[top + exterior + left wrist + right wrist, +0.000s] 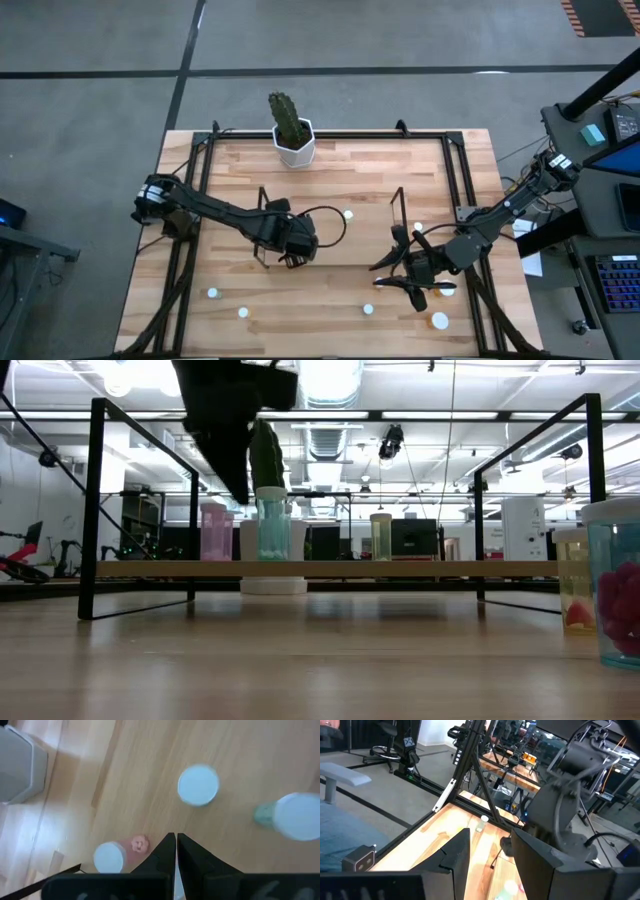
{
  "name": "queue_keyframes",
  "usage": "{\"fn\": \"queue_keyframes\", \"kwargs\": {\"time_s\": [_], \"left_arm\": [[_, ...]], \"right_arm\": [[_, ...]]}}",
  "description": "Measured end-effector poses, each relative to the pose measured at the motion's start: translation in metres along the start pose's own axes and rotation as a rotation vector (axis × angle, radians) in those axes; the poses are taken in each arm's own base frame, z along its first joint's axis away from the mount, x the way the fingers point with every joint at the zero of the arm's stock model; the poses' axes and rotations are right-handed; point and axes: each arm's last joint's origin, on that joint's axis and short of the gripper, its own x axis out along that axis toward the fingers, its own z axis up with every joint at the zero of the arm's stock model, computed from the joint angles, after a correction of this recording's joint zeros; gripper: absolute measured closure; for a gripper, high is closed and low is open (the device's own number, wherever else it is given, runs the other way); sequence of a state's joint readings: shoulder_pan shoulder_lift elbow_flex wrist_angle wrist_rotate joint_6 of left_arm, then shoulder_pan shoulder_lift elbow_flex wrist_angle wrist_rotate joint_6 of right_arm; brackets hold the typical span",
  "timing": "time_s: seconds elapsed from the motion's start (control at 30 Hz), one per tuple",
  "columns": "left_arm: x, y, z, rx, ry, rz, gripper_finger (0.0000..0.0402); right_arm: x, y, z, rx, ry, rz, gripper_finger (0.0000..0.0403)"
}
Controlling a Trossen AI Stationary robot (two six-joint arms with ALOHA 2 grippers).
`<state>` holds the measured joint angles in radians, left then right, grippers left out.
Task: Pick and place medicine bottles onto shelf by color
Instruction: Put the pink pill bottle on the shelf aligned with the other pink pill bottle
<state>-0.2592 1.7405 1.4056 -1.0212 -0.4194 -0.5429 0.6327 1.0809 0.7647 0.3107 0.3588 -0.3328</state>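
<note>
2 dark arms work over the wooden table (330, 200), which carries a white hexagonal cactus pot (297, 150) at its far edge. The left gripper (297, 255) hangs over the left end of the shelf (330, 225), a low wire rack with upright end loops, and the left wrist view shows its fingers (165, 852) pressed together with nothing between them. Below those fingers stand 3 white-capped medicine bottles: one seen cap-on (198, 785), a greenish one (292, 816) off to the side, and a pinkish one (116, 854) just beside the fingertips. The right gripper (412, 290) sits high near the shelf's right end, its jaws standing apart; the right wrist view shows bare space between the 2 fingers (457, 851) and no bottle held. From table height, the shelf's wood base (330, 569) carries a pink bottle (215, 532), a bluish bottle (272, 528) and a yellowish bottle (381, 536). White-capped bottles dot the near table: 1 at the left (213, 293), another beside it (243, 313), 1 mid-table (368, 309), and a larger one near the right gripper (439, 321).
</note>
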Motion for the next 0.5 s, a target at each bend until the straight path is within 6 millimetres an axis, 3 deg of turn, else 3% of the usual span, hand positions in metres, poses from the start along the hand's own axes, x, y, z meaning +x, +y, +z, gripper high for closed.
{"fn": "queue_keyframes", "kwargs": {"time_s": [0.5], "left_arm": [[0.0044,-0.0002,-0.0035,-0.045,0.004,0.002,0.0402]], "right_arm": [[-0.0001,-0.0001,0.0001,0.000,0.000,0.000,0.0268]]}}
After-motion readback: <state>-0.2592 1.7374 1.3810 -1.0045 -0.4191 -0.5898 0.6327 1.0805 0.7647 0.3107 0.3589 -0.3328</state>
